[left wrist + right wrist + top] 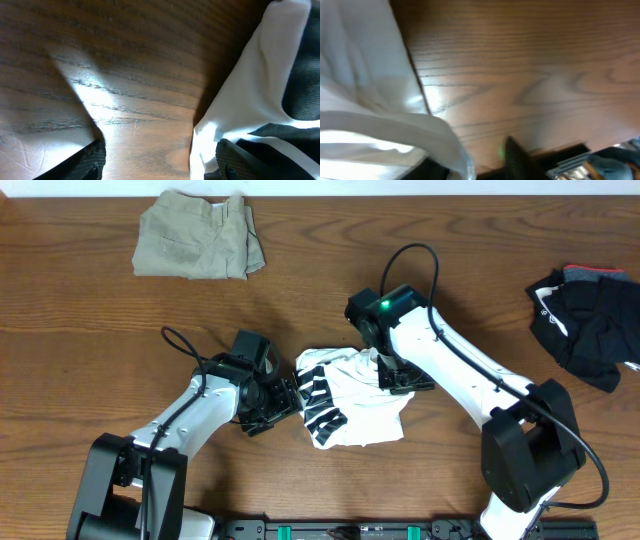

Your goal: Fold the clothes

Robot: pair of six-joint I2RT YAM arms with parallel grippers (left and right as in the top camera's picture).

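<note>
The white T-shirt with black stripes [360,415] lies crumpled at the table's middle. My left gripper [292,396] is at the shirt's left edge. In the left wrist view its jaws [162,162] are open, with bare wood between them and the shirt's edge [250,95] against the right finger. My right gripper [396,376] is over the shirt's upper right part. In the right wrist view its jaws [480,165] are apart, and white cloth [365,105] drapes over the left finger. Folded khaki trousers [198,236] lie at the back left. A black bundle [588,320] lies at the far right.
Bare wooden tabletop [100,350] surrounds the shirt. The arm bases and a black rail [340,530] stand along the front edge. The right arm's cable [430,255] loops above the shirt.
</note>
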